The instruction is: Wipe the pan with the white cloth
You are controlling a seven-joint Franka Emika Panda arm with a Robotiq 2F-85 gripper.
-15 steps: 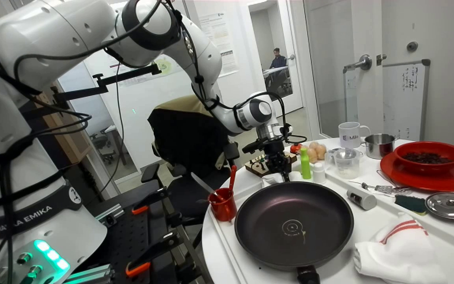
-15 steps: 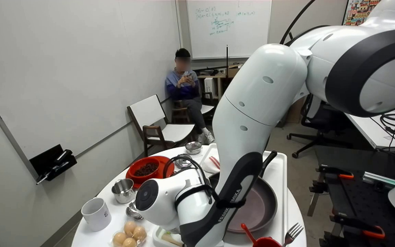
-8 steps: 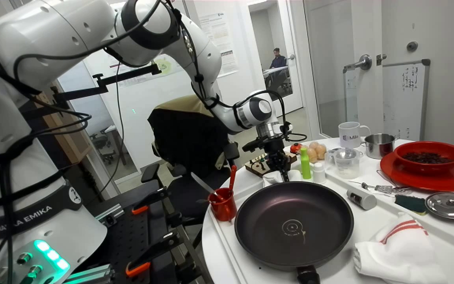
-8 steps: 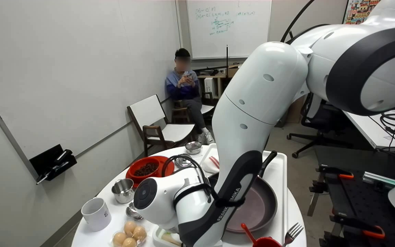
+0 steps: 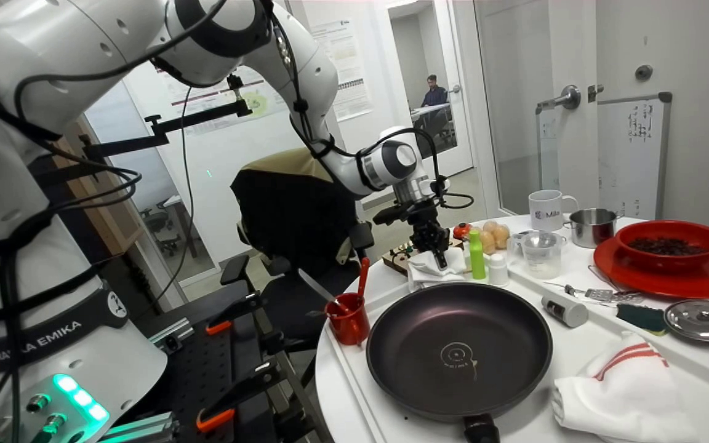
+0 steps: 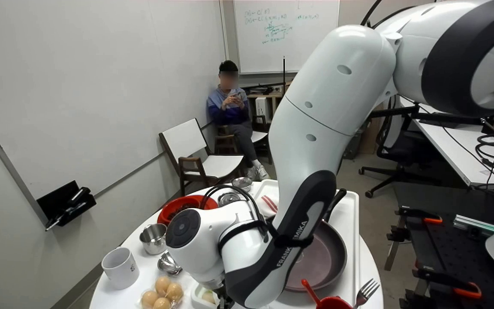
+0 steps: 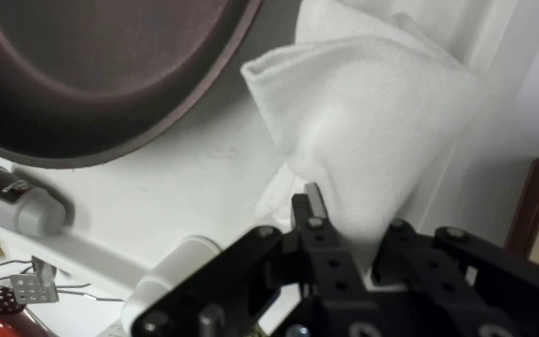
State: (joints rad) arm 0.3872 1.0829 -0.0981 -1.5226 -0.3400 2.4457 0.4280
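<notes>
"What is seen as largest?"

"A round white desk [image 6: 367, 262], by which a white rectangular tray [image 6: 351, 206] is carried. On the tray a round, dark frying pan [image 5: 459, 344] is set, seen in both exterior views."

"What is found around the pan in an exterior view?"

"A folded white fabric towel with red stripes [image 5: 631, 387] is laid between three and four o'clock. The plain white fabric cloth [image 7: 367, 107] is found between eleven and twelve, just beside the pan; a gap between the two is shown in the wrist view."

"How is that cloth held?"

"By the black two-fingered hand [image 7: 354, 217]: it is clamped on the cloth. The cloth's lower folds are rested on the tray."

"And the smaller things?"

"A red mug [image 5: 349, 329] is stood between nine and ten o'clock, a slim green bottle [image 5: 476, 257] just past twelve, and a grey cylindrical shaker [image 5: 565, 311] is laid on its side just past two."
</notes>
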